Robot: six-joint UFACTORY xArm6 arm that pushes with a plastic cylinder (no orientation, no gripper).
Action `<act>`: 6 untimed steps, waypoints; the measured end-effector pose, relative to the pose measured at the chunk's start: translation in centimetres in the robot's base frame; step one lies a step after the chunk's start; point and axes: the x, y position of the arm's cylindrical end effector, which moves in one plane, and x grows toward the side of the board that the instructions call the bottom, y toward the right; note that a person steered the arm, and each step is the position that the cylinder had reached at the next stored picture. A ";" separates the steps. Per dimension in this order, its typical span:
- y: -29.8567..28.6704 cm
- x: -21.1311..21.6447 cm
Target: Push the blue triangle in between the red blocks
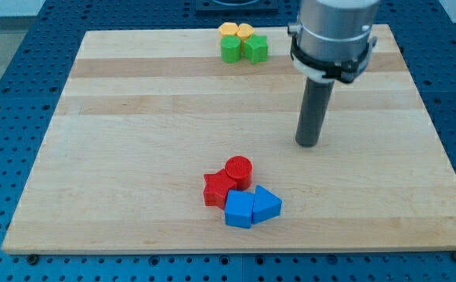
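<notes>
The blue triangle (266, 204) lies near the view's bottom centre, touching a blue cube-like block (239, 209) on its left. A red cylinder (239, 170) and a red star-shaped block (218, 189) sit just above and left of the blue pair, touching each other. My tip (309, 143) rests on the wooden board (134, 157), up and to the right of the blue triangle, well apart from all blocks.
At the view's top centre a cluster of two yellow-orange blocks (237, 31) and two green blocks (243, 49) sits close to the board's top edge. The board lies on a blue perforated table (9, 47).
</notes>
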 end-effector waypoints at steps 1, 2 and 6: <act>0.4 2.9; 1.4 5.5; -3.3 13.8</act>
